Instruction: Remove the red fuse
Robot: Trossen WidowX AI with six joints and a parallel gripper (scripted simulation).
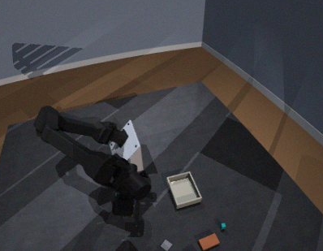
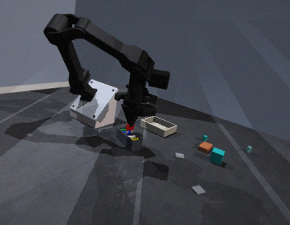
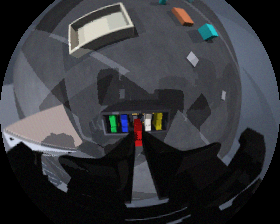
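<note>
My gripper (image 2: pixel 130 125) (image 3: pixel 137 133) is shut on the red fuse (image 2: pixel 130 128) (image 3: pixel 138 131) and holds it upright above the fuse block (image 2: pixel 135 145) (image 3: pixel 120 107). The fuse's lower end shows just over the middle of the block. The green fuse (image 3: pixel 113 123), blue fuse (image 3: pixel 124 123), white fuse (image 3: pixel 148 123) and yellow fuse (image 3: pixel 158 121) (image 2: pixel 135 138) stand in the block. In the top view the arm hides the fingertips and most of the block. The cream tray (image 1: pixel 189 205) (image 2: pixel 170 132) (image 3: pixel 104 45) is empty and stands apart from the block.
A box with a sloped pale top (image 1: pixel 133 140) (image 2: pixel 104 95) (image 3: pixel 45 125) carries the arm's base. An orange block (image 1: pixel 208 241) (image 2: pixel 205 147) (image 3: pixel 182 16), a teal cube (image 2: pixel 217 156) (image 3: pixel 208 32) and flat grey pieces (image 2: pixel 198 189) (image 3: pixel 192 59) lie beyond the tray and block.
</note>
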